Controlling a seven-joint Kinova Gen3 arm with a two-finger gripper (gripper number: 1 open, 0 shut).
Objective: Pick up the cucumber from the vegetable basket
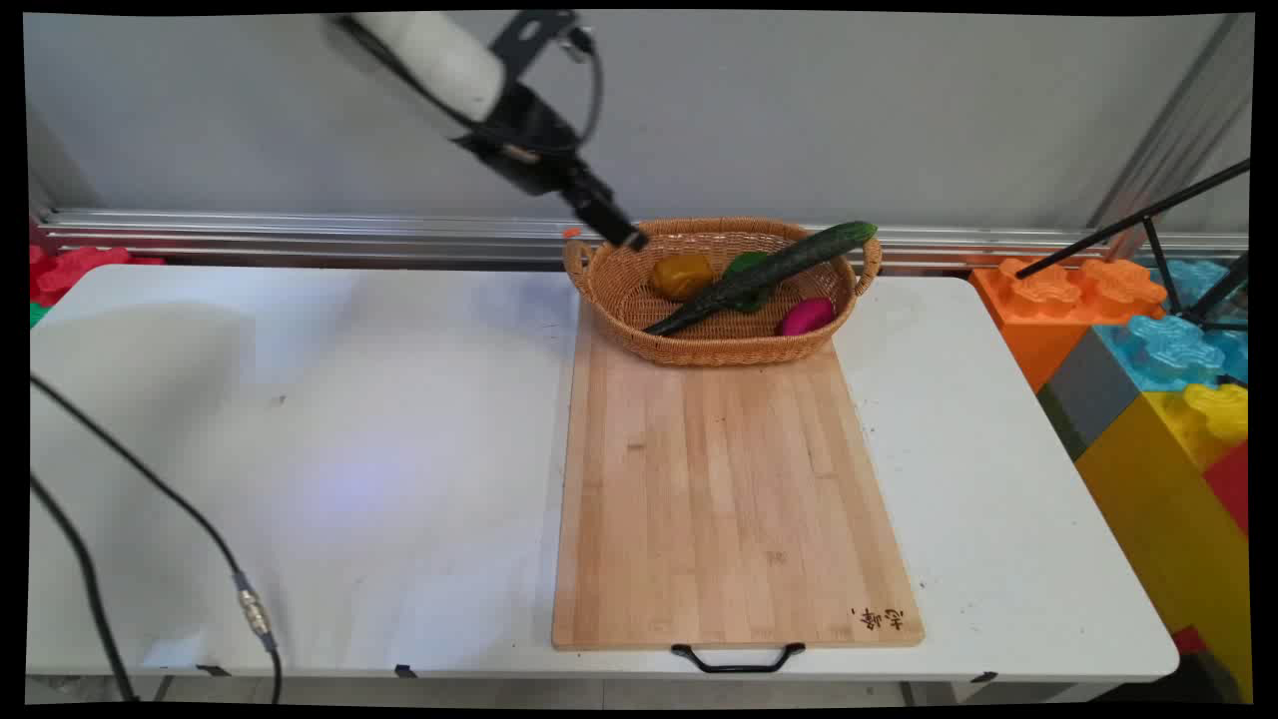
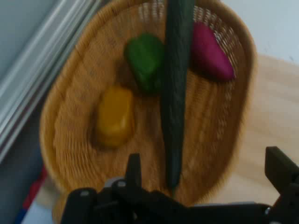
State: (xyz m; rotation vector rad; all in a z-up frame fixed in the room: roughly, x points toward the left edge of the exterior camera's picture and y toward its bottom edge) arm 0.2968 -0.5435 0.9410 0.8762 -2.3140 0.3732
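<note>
Woven tan wicker forms the oval basket (image 1: 721,342) with two small loop handles, its ribbed weave standing on the far end of a long pale bamboo cutting board (image 1: 729,499) whose strips run lengthwise and whose near edge carries a black metal handle. The board lies flat on the smooth white tabletop (image 1: 329,449). Inside the basket rest four glossy plastic-looking vegetables: a long dark green cucumber (image 2: 176,88) with a faintly bumpy skin, laid slantwise so that one end pokes over the rim; a blocky yellow bell pepper (image 2: 114,116); a lumpy green bell pepper (image 2: 145,60) tucked against the cucumber; and a smooth magenta, tapered eggplant-like piece (image 2: 210,51) on the cucumber's other side. The black two-finger pincer (image 1: 633,240) hangs at the basket's far left rim, well above it, touching nothing that can be seen. In the hand view its two fingers (image 2: 134,170) rise from the bottom edge set wide apart, with nothing between them. The basket's hollow lies straight ahead of the pincer; the cucumber's nearer tip points toward the gap between the fingers, the yellow pepper sits just beyond the left finger, and the green pepper and magenta piece lie farther ahead.
</note>
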